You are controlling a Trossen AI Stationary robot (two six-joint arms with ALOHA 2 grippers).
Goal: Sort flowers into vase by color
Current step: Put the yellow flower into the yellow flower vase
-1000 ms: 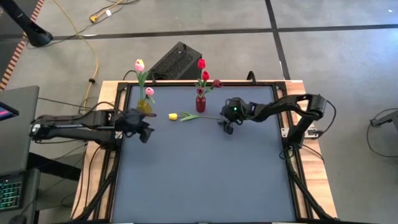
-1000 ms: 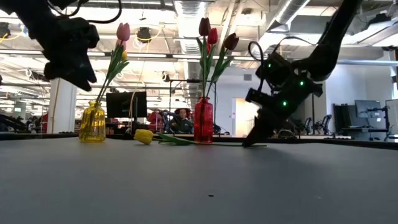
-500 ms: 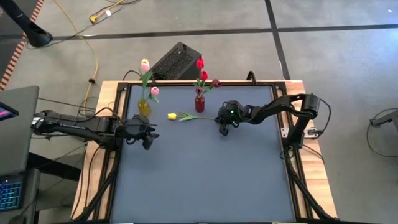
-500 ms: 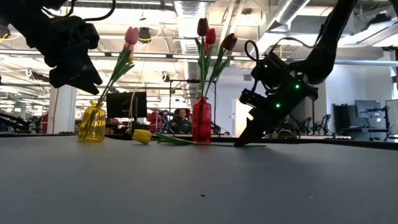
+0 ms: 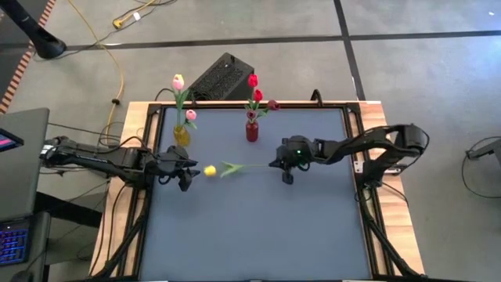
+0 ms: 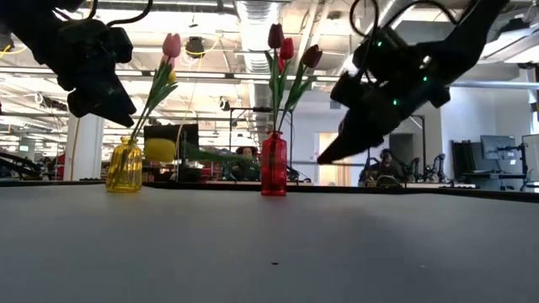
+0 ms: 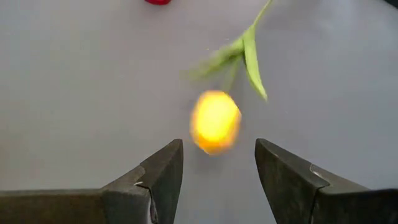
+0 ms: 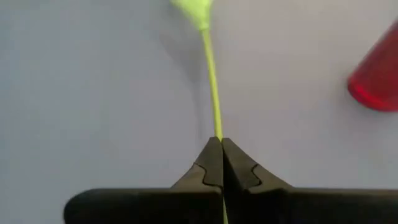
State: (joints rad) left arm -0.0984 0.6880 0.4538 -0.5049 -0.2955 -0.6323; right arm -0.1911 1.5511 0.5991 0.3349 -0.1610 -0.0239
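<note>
Now yellow tulip (image 5: 210, 170) stem pinched in right tool (image 8: 221, 163), head before left tool (image 7: 216, 163)

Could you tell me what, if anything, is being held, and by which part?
The right gripper holds the yellow tulip by its stem's end; the left gripper holds nothing.

No readable text, label or number anywhere

The near half of the bench (image 5: 258, 235) lies bare, open to either claw. Along the far edge stand a yellow vase (image 5: 182, 135) and a red vase (image 5: 252, 130), with a gap between them. A yellow tulip (image 5: 210, 170) spans mid-bench between the left claw (image 5: 186, 167) and right claw (image 5: 283, 168).
</note>
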